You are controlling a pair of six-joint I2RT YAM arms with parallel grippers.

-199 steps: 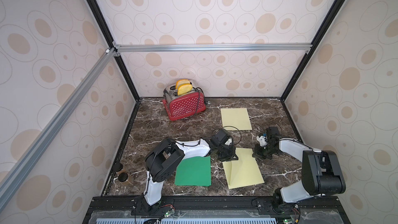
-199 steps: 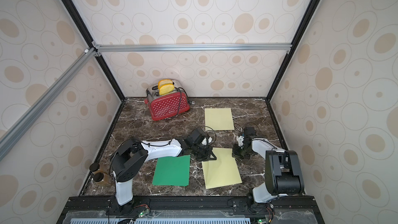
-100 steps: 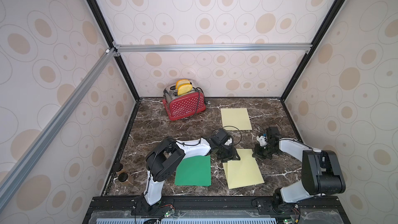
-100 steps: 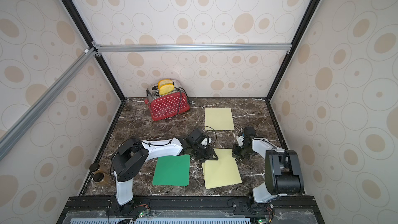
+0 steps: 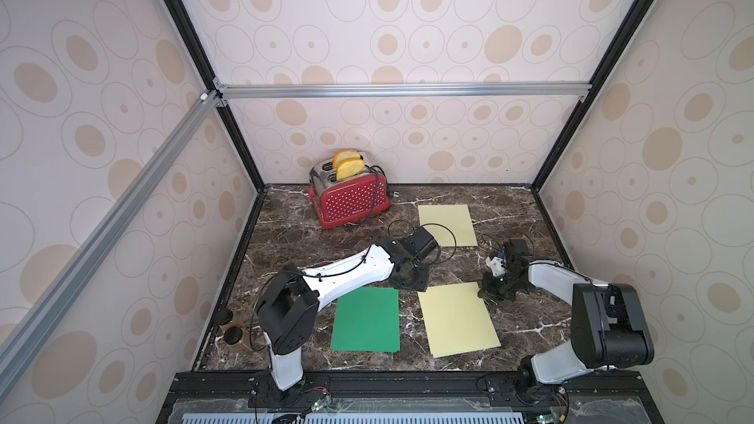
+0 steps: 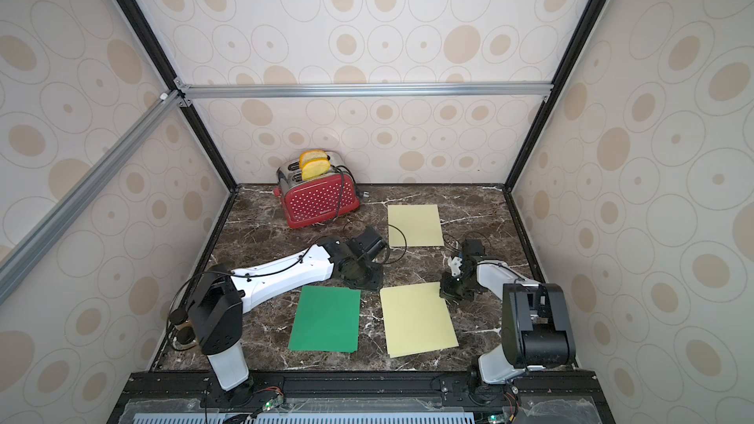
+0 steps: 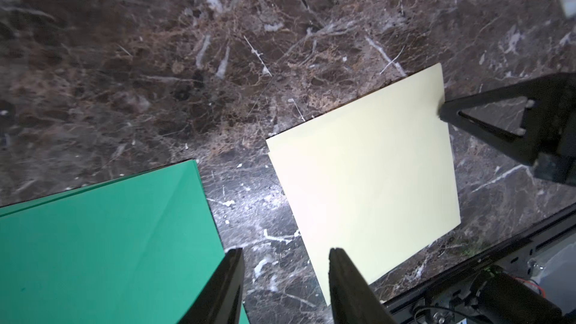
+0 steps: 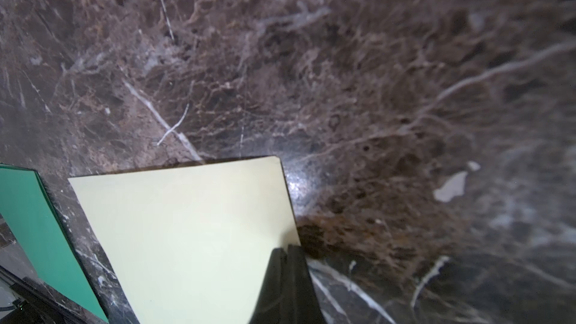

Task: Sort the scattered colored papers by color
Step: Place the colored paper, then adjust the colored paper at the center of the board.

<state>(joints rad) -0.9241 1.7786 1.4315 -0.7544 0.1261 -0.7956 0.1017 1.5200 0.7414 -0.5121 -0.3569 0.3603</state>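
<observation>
A green paper (image 5: 365, 320) (image 6: 325, 318) lies flat near the front, with a cream paper (image 5: 457, 318) (image 6: 418, 318) to its right. Another cream paper (image 5: 446, 224) (image 6: 415, 225) lies farther back. My left gripper (image 7: 285, 263) (image 5: 408, 279) hovers open behind the strip of bare marble between the green paper (image 7: 103, 244) and the cream paper (image 7: 367, 188); nothing is between its fingers. My right gripper (image 8: 287, 252) (image 5: 489, 293) is shut, its tips resting on the far right corner of the near cream paper (image 8: 187, 238).
A red toaster (image 5: 351, 201) holding two toast slices stands at the back, left of centre. Two small dark-capped jars (image 5: 232, 334) sit at the front left edge. Loose cables loop around both wrists. Walls close in three sides, and a black rail (image 5: 387, 377) runs along the front.
My left gripper has opened, let go of the near cream paper's far left corner and drawn back to the left. That paper has settled flat. My right gripper has not moved.
</observation>
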